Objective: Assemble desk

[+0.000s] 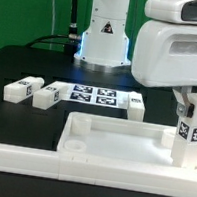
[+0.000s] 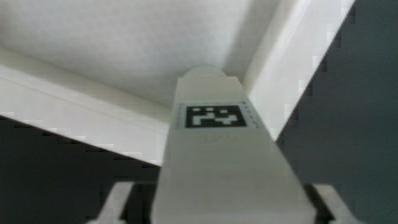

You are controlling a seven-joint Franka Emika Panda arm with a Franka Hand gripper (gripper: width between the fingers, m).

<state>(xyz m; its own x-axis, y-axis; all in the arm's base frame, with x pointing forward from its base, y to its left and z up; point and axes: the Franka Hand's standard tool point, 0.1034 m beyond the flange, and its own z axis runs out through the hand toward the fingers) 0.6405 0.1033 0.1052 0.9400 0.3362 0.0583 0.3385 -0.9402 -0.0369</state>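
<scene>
The white rimmed tabletop (image 1: 112, 131) lies at the front of the exterior view, with a round socket (image 1: 73, 141) in its left corner. My gripper (image 1: 192, 103) is shut on a white leg block (image 1: 191, 131) that carries a black-and-white tag. It holds the leg upright over the tabletop's corner on the exterior view's right. In the wrist view the leg (image 2: 219, 150) runs out from between my fingers (image 2: 121, 203), its tag (image 2: 217, 117) facing the camera, with the tabletop's rim (image 2: 80, 105) beneath. My gripper (image 2: 221, 198) hides the leg's held end.
Three loose leg blocks lie behind the tabletop: two on the exterior view's left (image 1: 25, 88) (image 1: 48, 97) and one nearer the middle (image 1: 136, 107). The marker board (image 1: 93, 94) lies between them. The robot base (image 1: 103, 37) stands behind. A white rail (image 1: 8, 158) runs along the front left.
</scene>
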